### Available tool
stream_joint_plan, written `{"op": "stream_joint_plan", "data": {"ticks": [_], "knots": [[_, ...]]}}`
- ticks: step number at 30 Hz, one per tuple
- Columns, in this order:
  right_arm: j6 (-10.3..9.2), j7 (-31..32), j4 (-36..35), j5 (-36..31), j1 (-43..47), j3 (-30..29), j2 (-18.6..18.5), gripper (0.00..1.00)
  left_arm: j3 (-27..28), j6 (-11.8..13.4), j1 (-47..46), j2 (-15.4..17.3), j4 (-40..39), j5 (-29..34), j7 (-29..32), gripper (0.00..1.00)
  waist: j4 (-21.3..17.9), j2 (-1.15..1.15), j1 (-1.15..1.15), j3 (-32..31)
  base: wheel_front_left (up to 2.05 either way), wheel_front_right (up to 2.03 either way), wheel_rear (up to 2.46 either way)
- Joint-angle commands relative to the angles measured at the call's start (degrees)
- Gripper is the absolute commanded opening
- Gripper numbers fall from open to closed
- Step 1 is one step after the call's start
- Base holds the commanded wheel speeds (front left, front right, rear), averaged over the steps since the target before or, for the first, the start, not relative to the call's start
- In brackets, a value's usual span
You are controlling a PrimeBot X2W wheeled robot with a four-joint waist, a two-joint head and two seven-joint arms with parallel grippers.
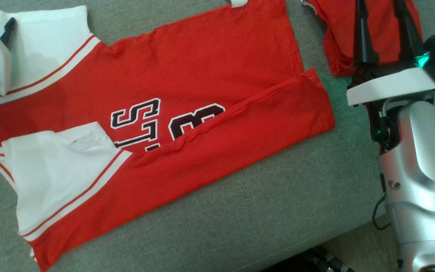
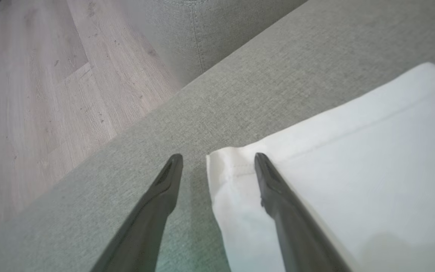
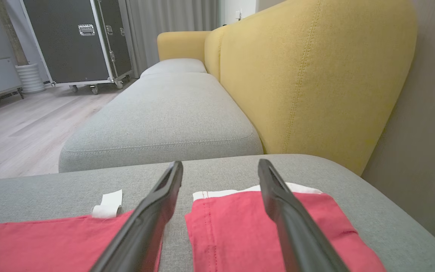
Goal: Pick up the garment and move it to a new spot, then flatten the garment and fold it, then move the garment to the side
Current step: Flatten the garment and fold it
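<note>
The garment (image 1: 187, 87) is a red jersey with white sleeves and dark lettering, spread on the grey sofa seat (image 1: 278, 211); its lower side is folded over the print. My left gripper (image 2: 218, 156) stands open at the jersey's upper white sleeve (image 2: 353, 170), one finger over the cloth's corner and the other over bare cushion. In the head view my left gripper (image 1: 8, 26) sits at the far left edge. My right gripper (image 3: 220, 165) is open and empty, low over a separate piece of red cloth (image 3: 240, 226) with a white edge. From above, my right gripper (image 1: 381, 11) is at the top right.
The red cloth piece (image 1: 334, 34) lies just right of the jersey across a narrow grey gap. A yellow backrest (image 3: 315, 83) rises behind the seat, and another grey cushion (image 3: 164, 113) adjoins it. Wooden floor (image 2: 32, 94) lies past the seat's edge. A black wheeled case (image 3: 77, 41) stands far off.
</note>
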Motion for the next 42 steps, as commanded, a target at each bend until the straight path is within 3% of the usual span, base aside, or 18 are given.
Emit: {"op": "stream_joint_plan", "data": {"ticks": [1, 6, 8, 9, 14, 22, 27, 35, 42], "knots": [[-0.05, -0.4, -1.5, 0.2, -0.8, 0.6, 0.4, 1.0, 1.3, 0.1, -1.7, 3.2, 0.1, -0.2, 0.7, 1.0, 0.0, 0.0, 0.0, 0.0, 0.0, 0.0, 0.0], [-0.05, -0.2, -1.3, -0.3, -1.3, 0.5, 0.2, 1.0, 0.7, 0.1, -1.9, 2.3, 3.4, -4.3, 4.7, 1.0, 0.2, 0.0, 0.0, 0.0, 0.0, 0.0, 0.0], [-0.05, -0.1, -1.4, -0.5, -1.4, 0.5, 0.1, 1.0, 1.1, 0.1, -1.6, 1.6, 4.7, -6.9, 7.4, 0.27, 0.3, 0.0, 0.0, 0.0, 0.0, 0.0, 0.0], [-0.05, -0.1, -1.4, -0.6, -1.5, 0.6, 0.0, 1.0, 1.2, 0.1, -1.4, 1.3, 4.8, -8.2, 8.3, 0.0, 0.4, 0.0, 0.0, -0.1, 0.0, 0.0, 0.0], [-0.05, 0.6, -1.2, -1.2, -1.3, 0.7, -1.1, 1.0, 0.9, 0.1, -1.5, 1.4, 3.5, -10.0, 4.9, 0.0, 1.5, 0.0, 0.0, -1.0, 0.0, 0.0, 0.0], [-0.05, 3.7, 0.2, -1.9, -2.6, 2.4, -5.3, 1.0, 0.0, 0.2, -2.9, -2.1, -0.3, -6.4, -12.8, 0.0, 7.4, 0.0, 0.0, -4.4, 0.0, 0.0, 0.0], [-0.05, 8.7, 4.3, -0.7, -4.7, 5.5, -8.9, 1.0, -1.2, 0.6, -2.3, -4.2, -4.2, -4.3, -20.4, 0.0, 12.5, 0.0, 0.0, -5.9, 0.0, 0.0, 0.0], [-0.05, 15.8, 14.9, 0.8, -9.5, 10.4, -15.6, 1.0, -3.6, 1.8, 0.6, -6.3, -12.8, -2.3, -24.3, 0.0, 19.3, 0.0, 0.0, -5.7, 0.0, 0.0, 0.0], [-0.05, 18.1, 23.9, 4.6, -12.9, 15.9, -20.6, 1.0, -6.8, 2.8, 2.9, -8.7, -20.4, -0.8, -23.4, 0.0, 23.7, 0.0, 0.0, -4.7, 0.0, 0.0, 0.0]]}}
